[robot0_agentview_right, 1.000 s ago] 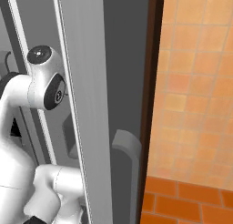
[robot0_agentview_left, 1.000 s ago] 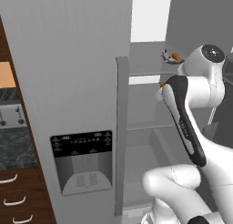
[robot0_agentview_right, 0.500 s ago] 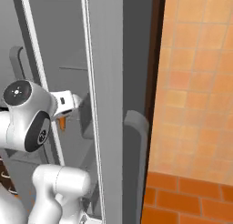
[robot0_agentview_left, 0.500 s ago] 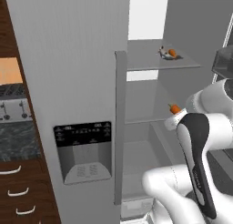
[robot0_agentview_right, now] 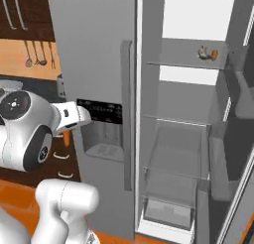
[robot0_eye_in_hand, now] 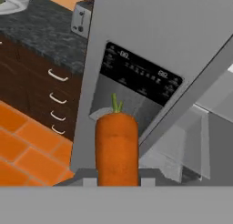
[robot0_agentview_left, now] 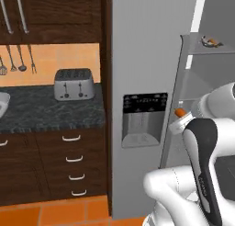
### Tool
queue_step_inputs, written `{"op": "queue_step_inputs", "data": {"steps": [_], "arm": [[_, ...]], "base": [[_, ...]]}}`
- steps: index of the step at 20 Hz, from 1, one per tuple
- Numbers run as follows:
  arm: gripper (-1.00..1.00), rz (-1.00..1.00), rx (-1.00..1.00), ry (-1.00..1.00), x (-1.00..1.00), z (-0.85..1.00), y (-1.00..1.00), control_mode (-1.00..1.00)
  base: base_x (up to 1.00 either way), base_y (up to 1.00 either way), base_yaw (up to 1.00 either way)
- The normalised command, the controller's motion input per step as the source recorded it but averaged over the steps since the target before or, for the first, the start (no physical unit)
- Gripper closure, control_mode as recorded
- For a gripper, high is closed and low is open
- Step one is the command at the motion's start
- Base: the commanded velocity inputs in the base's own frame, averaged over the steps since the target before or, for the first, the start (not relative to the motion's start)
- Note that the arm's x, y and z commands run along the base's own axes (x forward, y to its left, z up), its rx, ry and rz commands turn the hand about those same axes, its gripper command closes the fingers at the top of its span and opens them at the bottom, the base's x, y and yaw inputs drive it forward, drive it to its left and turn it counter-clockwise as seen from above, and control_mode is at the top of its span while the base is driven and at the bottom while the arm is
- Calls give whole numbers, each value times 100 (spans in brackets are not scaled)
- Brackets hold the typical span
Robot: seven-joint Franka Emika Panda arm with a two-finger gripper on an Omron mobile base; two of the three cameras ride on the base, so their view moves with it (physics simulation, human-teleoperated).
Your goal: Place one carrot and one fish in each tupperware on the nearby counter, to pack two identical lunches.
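Note:
My gripper [robot0_eye_in_hand: 117, 180] is shut on a carrot [robot0_eye_in_hand: 117, 148], which stands orange with a green stem between the fingertips. In the left base view the carrot's tip [robot0_agentview_left: 180, 112] sticks out of the gripper [robot0_agentview_left: 178, 121] in front of the fridge door. A fish [robot0_agentview_right: 203, 52] and another carrot [robot0_agentview_right: 214, 53] lie together on an upper fridge shelf [robot0_agentview_left: 210, 42]. One white tupperware [robot0_eye_in_hand: 12, 1] sits on the dark counter [robot0_eye_in_hand: 43, 34] at the far left, also at the picture's edge in the left base view [robot0_agentview_left: 2, 103].
A silver toaster [robot0_agentview_left: 74, 83] stands on the counter beside the fridge. The closed fridge door with its dispenser panel [robot0_agentview_left: 142, 119] is between the counter and the open fridge compartment [robot0_agentview_right: 183, 139]. Dark drawers [robot0_agentview_left: 69, 161] with silver handles sit under the counter.
The whole picture has swung left, so the camera has moved; counter and toaster have come into view. The arm has drawn out of the fridge with the carrot still held.

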Motion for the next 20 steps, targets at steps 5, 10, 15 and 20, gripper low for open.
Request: {"op": "queue_step_inputs", "data": {"steps": [5,10,15,20], "arm": [[100,0,0,0,0,0,0,100],[100,0,0,0,0,0,0,100],[100,0,0,0,0,0,0,100],[100,0,0,0,0,0,0,100]], "base": [[1,100,25],[9,100,23],[12,100,17],[58,100,6]]}}
